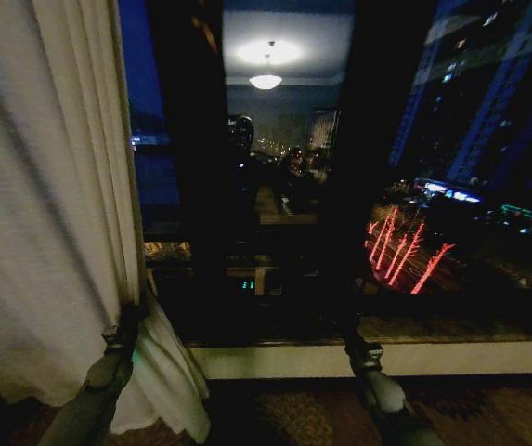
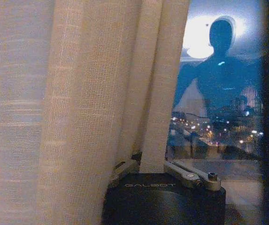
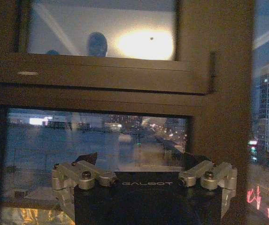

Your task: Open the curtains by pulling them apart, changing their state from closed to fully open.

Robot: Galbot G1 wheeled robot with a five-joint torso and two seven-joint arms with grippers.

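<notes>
Curtain: a sheer cream-white pleated fabric panel (image 1: pixel 43 186) is seen gathered along the left side of the head view, from the top edge down to the floor, its lower hem bunched at the lower left.
Left gripper: the grey left gripper (image 1: pixel 128 321) is raised at the lower left of the head view, at the inner edge of the sheer panel. In the left wrist view a narrow fold of the woven cream fabric (image 2: pixel 160 93) is seen running down between the two metal fingers (image 2: pixel 190 176), which are closed in on it at the bottom centre of the frame.
Window: a dark-framed glass window (image 1: pixel 358 186) takes up the centre and right of the head view, uncovered, with a reflected round ceiling lamp (image 1: pixel 266 82) at the top centre and red city lights at the right.
Sill: a pale window sill (image 1: pixel 470 358) is seen as a band across the lower right.
Right gripper: the grey right gripper (image 1: pixel 363 348) is held at the lower centre-right of the head view, in front of the sill. In the right wrist view its metal fingers (image 3: pixel 78 174) are seen spread wide apart, nothing between them, facing the dark window frame (image 3: pixel 209 70).
</notes>
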